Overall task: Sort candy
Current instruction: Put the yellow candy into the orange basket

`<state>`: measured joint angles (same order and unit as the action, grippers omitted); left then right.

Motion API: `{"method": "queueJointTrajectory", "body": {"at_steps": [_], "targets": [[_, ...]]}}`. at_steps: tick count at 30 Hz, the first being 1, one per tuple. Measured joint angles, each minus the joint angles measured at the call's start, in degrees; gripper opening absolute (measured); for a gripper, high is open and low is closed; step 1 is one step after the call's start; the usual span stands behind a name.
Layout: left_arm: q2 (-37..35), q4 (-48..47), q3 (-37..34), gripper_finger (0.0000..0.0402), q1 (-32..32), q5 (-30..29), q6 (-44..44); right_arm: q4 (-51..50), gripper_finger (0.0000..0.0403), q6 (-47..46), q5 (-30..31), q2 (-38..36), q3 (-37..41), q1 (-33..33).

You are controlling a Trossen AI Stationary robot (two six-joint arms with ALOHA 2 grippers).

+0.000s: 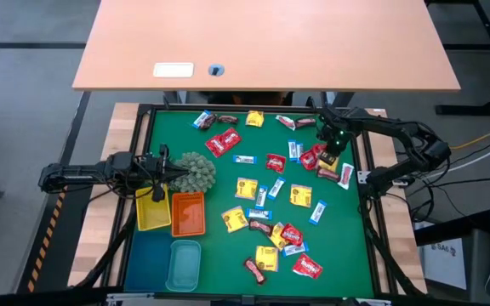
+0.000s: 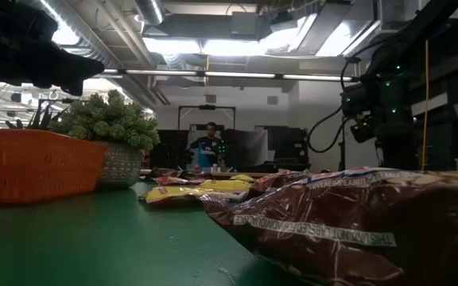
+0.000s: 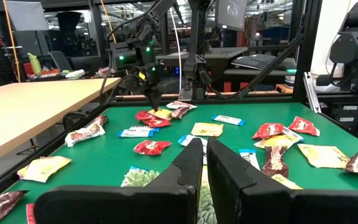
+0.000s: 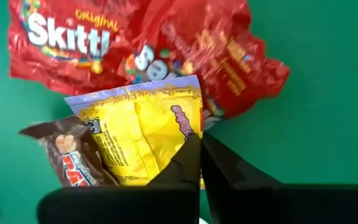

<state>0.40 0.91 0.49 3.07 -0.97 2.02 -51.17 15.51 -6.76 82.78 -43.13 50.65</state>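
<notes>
Many wrapped candy pieces lie scattered on the green mat (image 1: 228, 183). At the mat's far right, my right gripper (image 1: 332, 158) points down over a small pile. In the pile, a yellow packet (image 4: 142, 134) lies over two red packets (image 4: 229, 62) and a dark brown bar (image 4: 67, 158). The gripper (image 4: 201, 146) is shut at the yellow packet's edge. My left gripper (image 3: 205, 155) is shut and waits level at the mat's left edge, beside the grey-green plant ball (image 1: 194, 172). My right gripper pinches the yellow packet by its side edge (image 4: 192, 121) between its two fingers. The fingers come from above, pointing down. The packet still lies flat on the red packets and the brown bar beneath it.
Yellow (image 1: 151, 211) and orange (image 1: 188, 212) trays stand at the mat's left, with blue (image 1: 147, 259) and teal (image 1: 184, 263) trays nearer the front. A wooden desk (image 1: 262, 42) stands beyond the far edge. A person shows far off in the room (image 2: 207, 147).
</notes>
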Motion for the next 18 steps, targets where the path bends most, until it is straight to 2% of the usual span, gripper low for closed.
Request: {"method": "queueJointTrajectory", "body": {"at_steps": [6, 12, 18], "targets": [[0.0, 0.0, 0.0, 0.0020, 0.0, 0.0, 0.0, -2.8, 0.0004, 0.8, -1.9, 0.0, 0.0, 0.0], [0.0, 0.5, 0.0, 0.0020, 0.0, 0.0, -0.2, -2.9, 0.0002, 1.5, -9.7, 0.0, -0.1, 0.0], [0.0, 5.5, 0.0, 0.0021, 0.0, 0.0, -0.2, -2.6, 0.0001, 1.5, -16.5, 0.0, -3.5, -0.1]]}}
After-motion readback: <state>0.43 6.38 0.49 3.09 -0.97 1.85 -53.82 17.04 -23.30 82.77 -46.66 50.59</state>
